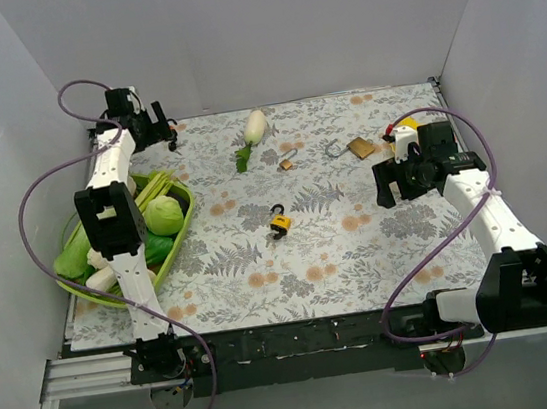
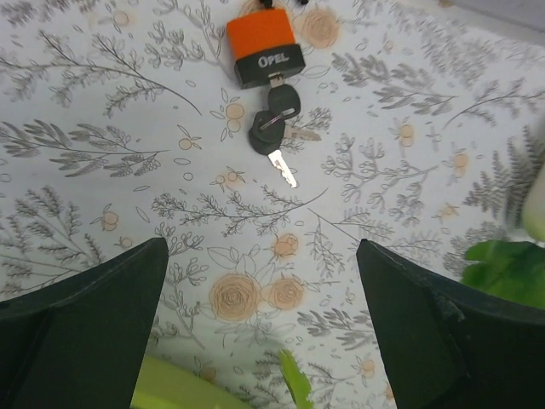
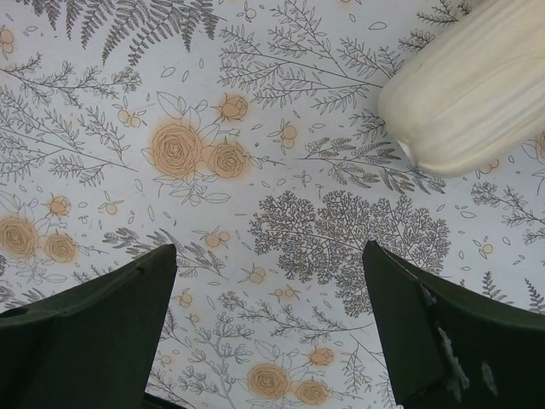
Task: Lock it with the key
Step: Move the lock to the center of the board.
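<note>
An orange and black padlock [image 1: 279,222] lies at the back left. In the left wrist view the padlock [image 2: 262,49] is marked OPEL, with a black-headed key [image 2: 274,115] in its keyhole and a second key on the same ring. My left gripper [image 1: 170,135] is open and empty at the far left, raised over the mat; in its own view the left gripper [image 2: 260,247] is well short of the padlock. My right gripper [image 1: 398,193] is open and empty at the right, its open jaws [image 3: 268,247] over bare mat. A brass padlock [image 1: 360,148] with an open shackle lies far right.
A green basket [image 1: 182,235] of vegetables stands at the left; its rim [image 2: 179,388] shows under the left gripper. A white radish [image 1: 254,126] lies at the back; the pale shape in the right wrist view [image 3: 468,85] is another vegetable. A small brown item [image 1: 286,164] lies nearby. Walls enclose the table.
</note>
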